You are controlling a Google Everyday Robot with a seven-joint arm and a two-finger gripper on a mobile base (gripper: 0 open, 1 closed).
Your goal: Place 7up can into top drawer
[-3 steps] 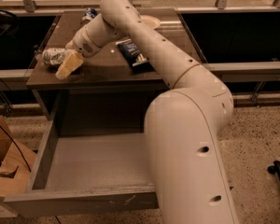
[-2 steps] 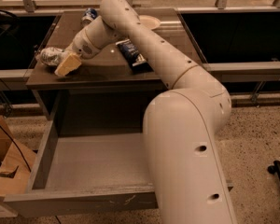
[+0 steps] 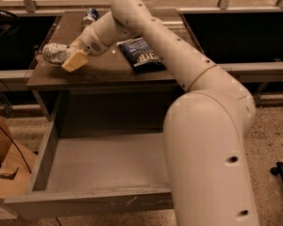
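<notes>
Where the dented silvery-white 7up can (image 3: pixel 53 52) lies at the left of the brown tabletop (image 3: pixel 108 72), it is touched and partly covered by the tan-tipped gripper (image 3: pixel 72 60), whose grip cannot be made out; the open grey top drawer (image 3: pixel 85 204) below is partly hidden by the white arm (image 3: pixel 203 140).

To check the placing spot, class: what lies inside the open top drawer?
Only bare grey floor shows in the top drawer; its right part is hidden behind the robot arm. The end effector is up over the tabletop, beside the 7up can.
</notes>
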